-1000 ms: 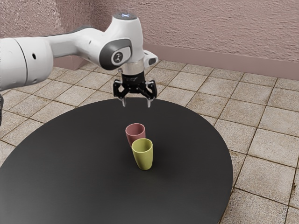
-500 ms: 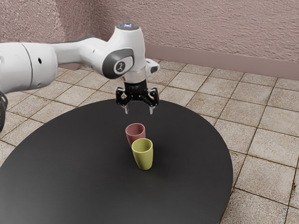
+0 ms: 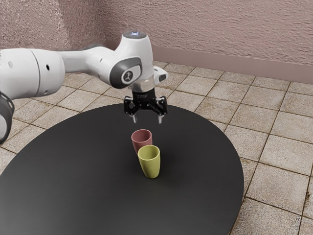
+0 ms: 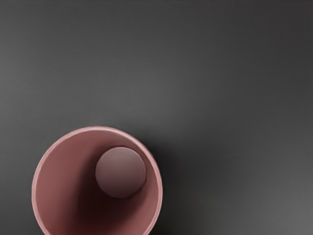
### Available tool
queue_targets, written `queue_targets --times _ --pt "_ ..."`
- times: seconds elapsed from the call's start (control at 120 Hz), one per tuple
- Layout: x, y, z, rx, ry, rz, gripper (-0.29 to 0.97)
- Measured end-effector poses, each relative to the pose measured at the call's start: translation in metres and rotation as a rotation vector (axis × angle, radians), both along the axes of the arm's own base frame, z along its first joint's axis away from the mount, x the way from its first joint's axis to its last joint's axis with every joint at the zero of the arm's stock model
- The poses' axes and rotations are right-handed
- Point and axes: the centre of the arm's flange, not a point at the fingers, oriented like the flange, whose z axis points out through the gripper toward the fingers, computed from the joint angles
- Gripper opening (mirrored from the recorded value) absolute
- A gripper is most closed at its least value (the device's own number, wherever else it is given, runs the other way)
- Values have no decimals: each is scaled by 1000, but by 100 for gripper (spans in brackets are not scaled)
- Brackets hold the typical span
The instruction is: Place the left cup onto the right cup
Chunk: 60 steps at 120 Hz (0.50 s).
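Observation:
A pink cup (image 3: pixel 141 141) stands upright on the round black table (image 3: pixel 73 181). Touching or nearly touching it, just in front and toward the exterior view's right, stands a yellow-green cup (image 3: pixel 149 161), also upright. My black gripper (image 3: pixel 146 119) hangs open a short way above the pink cup's rim, fingers pointing down, with nothing between them. In the wrist view I look straight down into the pink cup (image 4: pixel 97 182) and see its round bottom.
The table's rim (image 3: pixel 238 166) curves round at the exterior view's right, above a tiled floor (image 3: pixel 274 122). A rough pink wall (image 3: pixel 220 24) stands behind. My white arm (image 3: pixel 73 63) comes in from the left.
My gripper has moved toward the exterior view's right and lowered a little, still above the pink cup. Both cups stay put.

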Motion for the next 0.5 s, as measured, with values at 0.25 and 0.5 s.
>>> queue_targets --times 0.25,0.5 --pt "-8 -5 -18 0 3 -10 68" --pt "-9 4 -23 4 -12 4 68"
